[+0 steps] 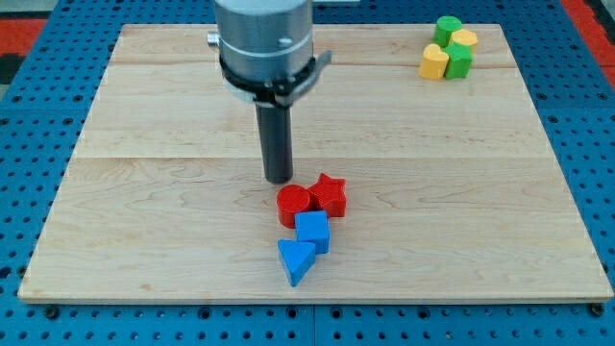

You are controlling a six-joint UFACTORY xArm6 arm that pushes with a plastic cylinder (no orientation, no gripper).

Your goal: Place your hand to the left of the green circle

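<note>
The green circle (447,28) sits at the view's top right on the wooden board (144,192), in a tight cluster with a yellow hexagon (465,40), a yellow block (434,61) and a second green block (459,61). My tip (280,178) is near the board's middle, far to the left of and below that cluster. It stands just above and left of the red circle (292,205).
A red star (329,195) touches the red circle on its right. A blue cube (312,232) and a blue triangle (296,260) lie just below them. The arm's grey body (264,43) hangs over the board's top middle.
</note>
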